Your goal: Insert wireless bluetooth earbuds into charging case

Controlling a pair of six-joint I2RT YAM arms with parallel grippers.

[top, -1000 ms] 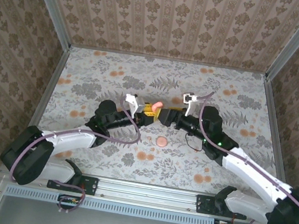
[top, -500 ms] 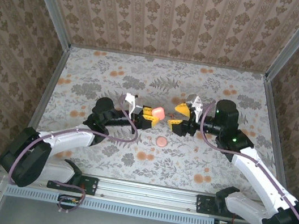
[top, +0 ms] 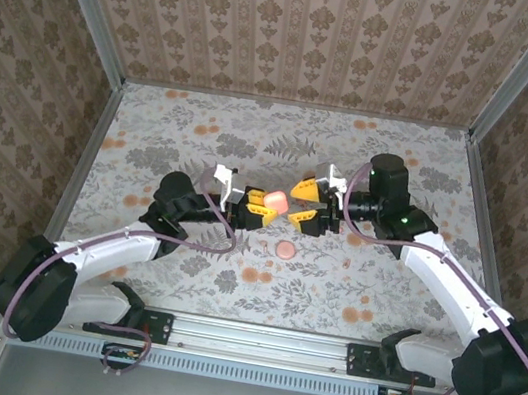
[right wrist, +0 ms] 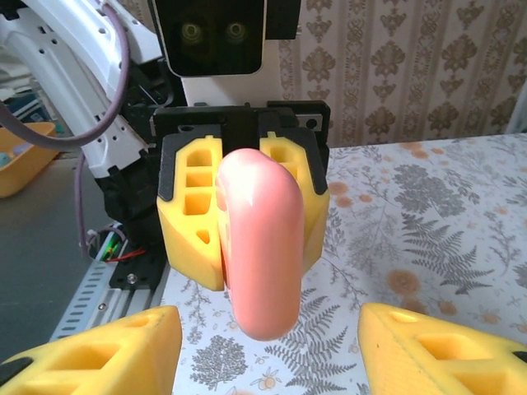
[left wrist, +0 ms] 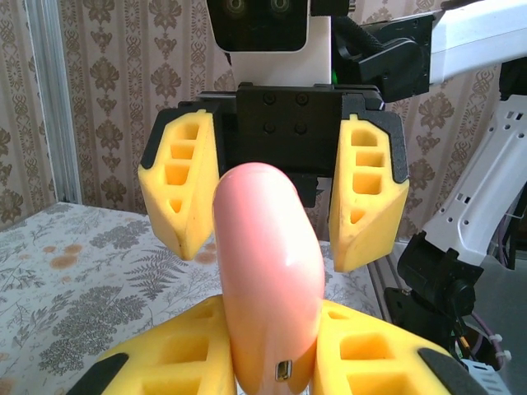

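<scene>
The task looks nearly done: the small coral-pink rounded plastic charging case [left wrist: 268, 271] appears closed, its two halves together. I cannot tell whether the earbuds are inside, but little seems left to do. The left gripper [top: 260, 208] is clamped on the charging case at its near end, holding it off the patterned table [top: 183, 133] so that it juts out past the yellow fingertips. The right gripper [top: 301, 204] faces it with its yellow fingers spread wide and holding nothing, the case just ahead of its tips, in line with the gap and touching neither.
</scene>
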